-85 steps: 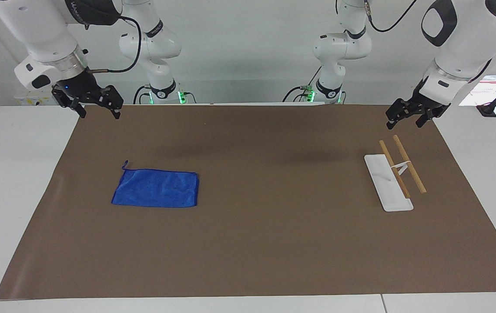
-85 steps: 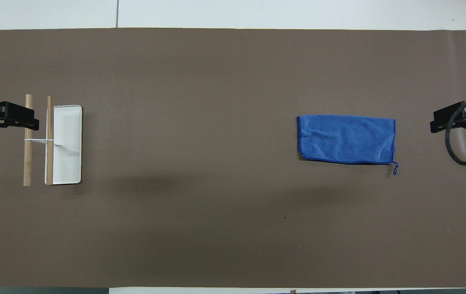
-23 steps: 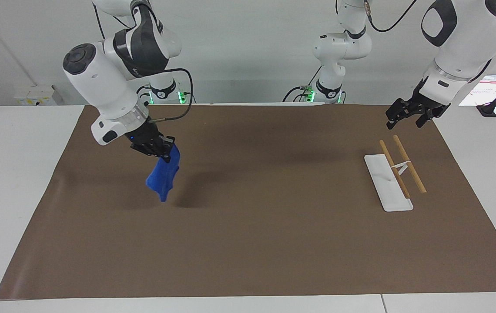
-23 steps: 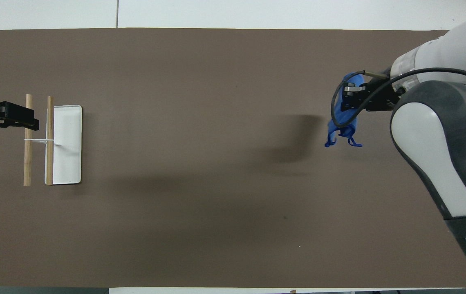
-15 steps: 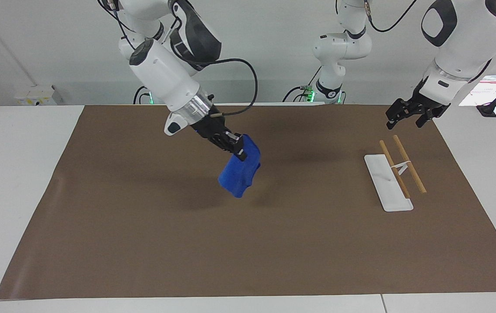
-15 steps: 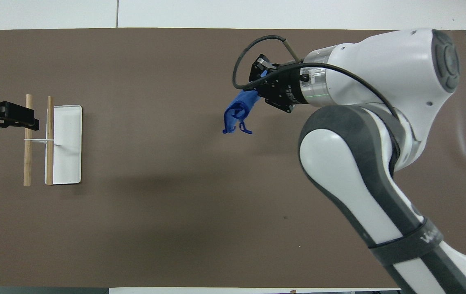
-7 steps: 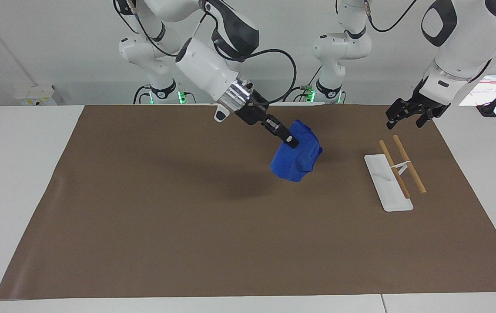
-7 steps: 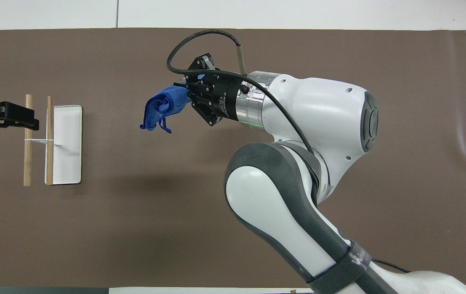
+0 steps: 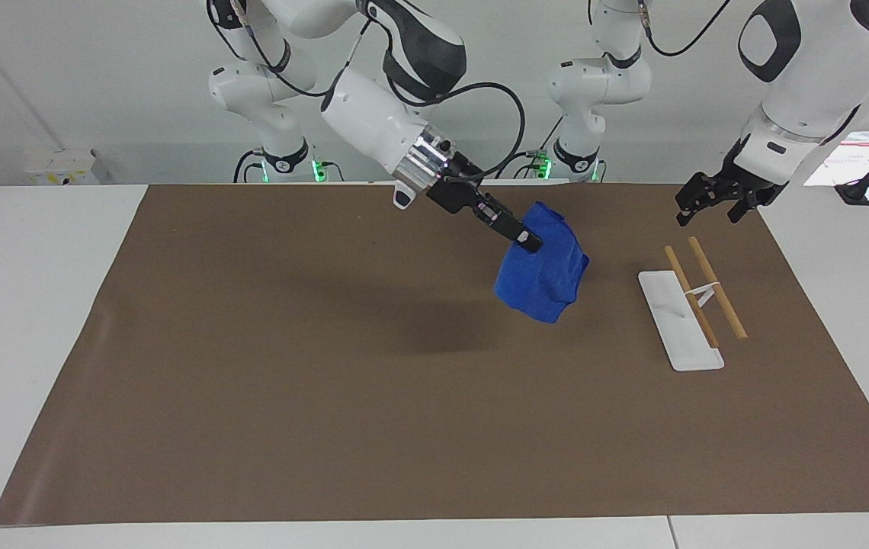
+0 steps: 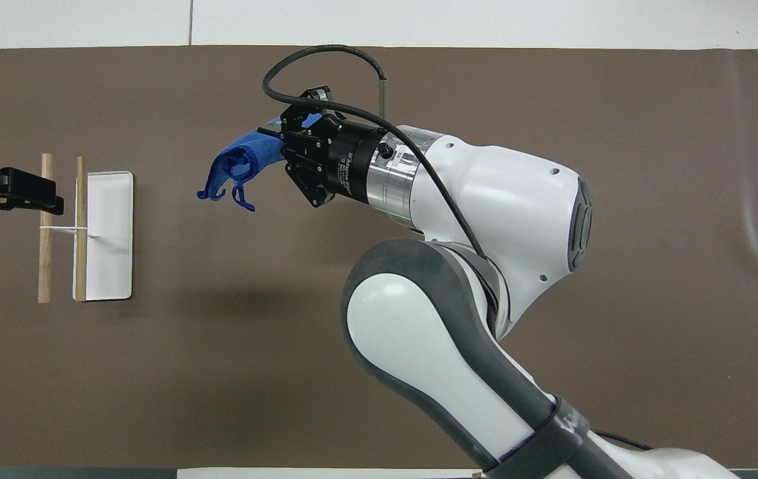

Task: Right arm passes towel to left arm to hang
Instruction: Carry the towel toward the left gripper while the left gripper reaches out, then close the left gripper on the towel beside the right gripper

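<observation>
Towel (image 9: 543, 274) carried farther toward the rack (image 9: 703, 293); right gripper (image 9: 527, 242) clamped on it, presenting for handover. Left gripper (image 9: 715, 200) waits, fingers apart.

- The small bright blue microfibre towel (image 9: 543, 267) (image 10: 243, 161) hangs bunched and folded in the air, clear of the brown table mat.
- Its upper edge is pinched in the right gripper (image 9: 524, 239); the rest droops in a rumpled bundle.
- It hangs over the mat toward the left arm's end, near the white tray.
</observation>
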Available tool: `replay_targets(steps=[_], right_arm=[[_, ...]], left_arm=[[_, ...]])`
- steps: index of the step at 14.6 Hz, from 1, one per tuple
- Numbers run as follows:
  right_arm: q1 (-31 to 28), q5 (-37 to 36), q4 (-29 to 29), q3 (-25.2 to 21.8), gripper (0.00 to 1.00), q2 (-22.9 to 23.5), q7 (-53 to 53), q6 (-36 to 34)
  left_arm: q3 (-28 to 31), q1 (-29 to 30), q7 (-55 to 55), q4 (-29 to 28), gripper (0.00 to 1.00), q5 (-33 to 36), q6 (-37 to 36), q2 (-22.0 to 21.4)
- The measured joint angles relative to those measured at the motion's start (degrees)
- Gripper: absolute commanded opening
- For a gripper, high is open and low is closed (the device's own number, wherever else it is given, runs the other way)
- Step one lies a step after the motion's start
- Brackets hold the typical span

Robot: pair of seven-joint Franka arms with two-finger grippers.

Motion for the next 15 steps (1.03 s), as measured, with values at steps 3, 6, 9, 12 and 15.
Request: replay_targets(steps=[3, 6, 9, 12, 15], right_arm=[[1.4, 0.0, 0.0, 0.0, 0.0, 0.1, 1.2, 0.3], [2.6, 0.1, 0.0, 0.0, 0.0, 0.1, 1.5, 0.8], [3.1, 0.2, 0.0, 0.0, 0.0, 0.1, 1.6, 0.8], [3.1, 0.2, 0.0, 0.0, 0.0, 0.1, 1.6, 0.8], [3.1, 0.2, 0.0, 0.0, 0.0, 0.1, 1.6, 0.8]], left_arm=[[-0.4, -0.1, -2.2, -1.8, 1.0, -0.2, 2.4, -0.5], [-1.1, -1.1, -8.1, -3.3, 1.0, -3.4, 4.5, -0.7], [-1.1, -1.3, -19.6, -4.5, 1.0, -10.1, 8.1, -0.1], [-1.1, -1.5, -33.4, -7.1, 1.0, -16.7, 11.6, 0.8], [-1.2, -1.9, -46.9, -11.2, 1.0, -19.0, 14.9, 0.5]])
